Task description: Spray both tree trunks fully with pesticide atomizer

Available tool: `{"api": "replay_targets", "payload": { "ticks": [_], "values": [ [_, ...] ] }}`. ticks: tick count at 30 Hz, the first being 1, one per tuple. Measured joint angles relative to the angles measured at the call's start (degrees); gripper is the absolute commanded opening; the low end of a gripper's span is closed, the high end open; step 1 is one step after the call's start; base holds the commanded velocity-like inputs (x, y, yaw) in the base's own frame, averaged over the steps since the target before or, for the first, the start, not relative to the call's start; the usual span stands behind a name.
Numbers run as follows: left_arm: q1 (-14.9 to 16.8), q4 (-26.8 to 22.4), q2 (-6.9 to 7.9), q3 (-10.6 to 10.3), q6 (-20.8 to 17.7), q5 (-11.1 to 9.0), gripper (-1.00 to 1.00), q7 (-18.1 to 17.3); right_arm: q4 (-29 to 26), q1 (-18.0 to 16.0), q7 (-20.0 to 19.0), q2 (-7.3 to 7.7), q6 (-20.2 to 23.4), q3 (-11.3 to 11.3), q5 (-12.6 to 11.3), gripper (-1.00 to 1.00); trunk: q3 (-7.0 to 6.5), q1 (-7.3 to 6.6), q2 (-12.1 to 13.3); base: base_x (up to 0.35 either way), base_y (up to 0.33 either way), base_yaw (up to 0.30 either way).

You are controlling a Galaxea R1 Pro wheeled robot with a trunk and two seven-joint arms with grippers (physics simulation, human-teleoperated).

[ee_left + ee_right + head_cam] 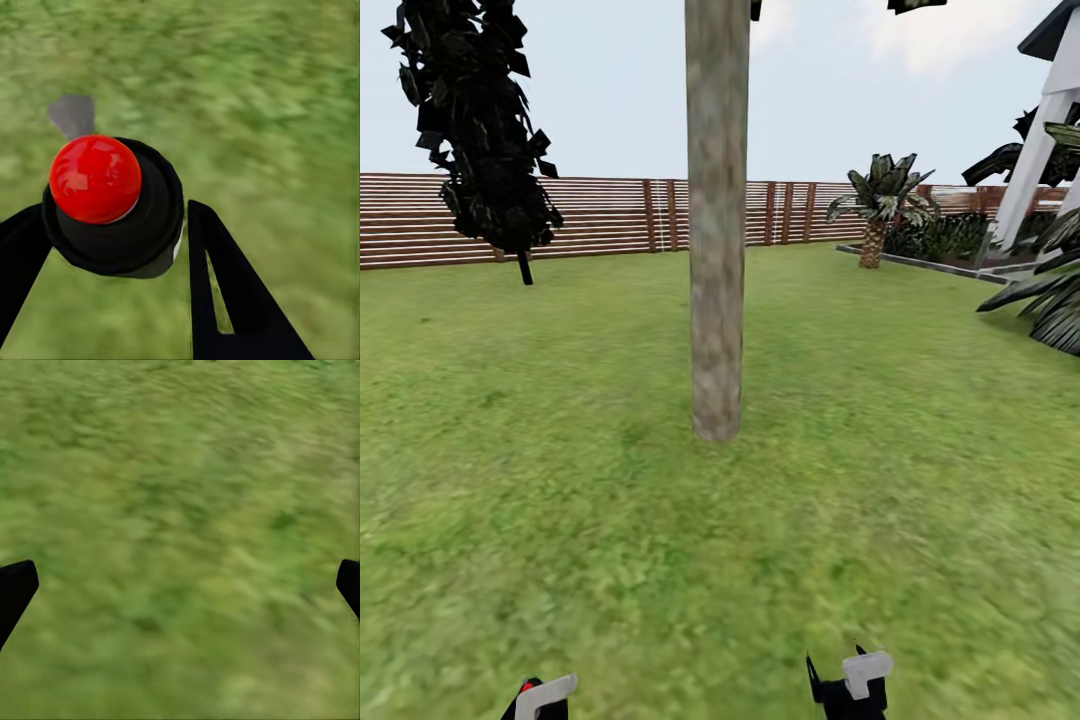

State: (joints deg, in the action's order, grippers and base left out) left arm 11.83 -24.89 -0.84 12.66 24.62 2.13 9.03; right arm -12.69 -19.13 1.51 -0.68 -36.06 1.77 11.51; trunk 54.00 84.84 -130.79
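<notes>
A thick pale tree trunk (716, 220) stands in the middle of the frame on the green lawn (560, 480). The left claw (112, 247) grips the atomizer (112, 210) with its red top. The right claw (180, 585) is open wide over grass.

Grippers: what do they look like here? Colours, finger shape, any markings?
Left gripper: black fingers, flat wedge shapes tapering to the tip, one with a slim triangular cutout. Right gripper: black fingertips at the frame edges, blunt ends. In the head view, each arm ends in a black body with a pale grey-white bracket on top. No cables or markings visible.
</notes>
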Motion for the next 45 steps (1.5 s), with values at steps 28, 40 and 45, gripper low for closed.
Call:
{"api": "replay_targets", "payload": {
  "ticks": [28,40,45],
  "values": [
    [0.0,0.01,0.0,0.0,0.0,0.06,-1.0,-0.01,0.05,0.0,0.08,-0.01,0.0,-0.03,0.02,1.0,0.0,0.0,0.0,0.34,-0.002,0.0],
    [0.0,0.01,0.0,-0.15,0.01,0.44,-1.0,-0.11,0.0,0.0,0.13,-0.01,-0.01,-0.03,-0.03,1.0,0.0,0.0,0.0,0.307,-0.119,0.0],
    [0.0,0.03,0.0,-0.18,-0.05,0.46,-1.0,-0.11,0.0,0.0,0.16,-0.01,-0.01,-0.03,-0.03,1.0,0.0,0.01,0.0,0.291,-0.139,0.0]
  ]
}}
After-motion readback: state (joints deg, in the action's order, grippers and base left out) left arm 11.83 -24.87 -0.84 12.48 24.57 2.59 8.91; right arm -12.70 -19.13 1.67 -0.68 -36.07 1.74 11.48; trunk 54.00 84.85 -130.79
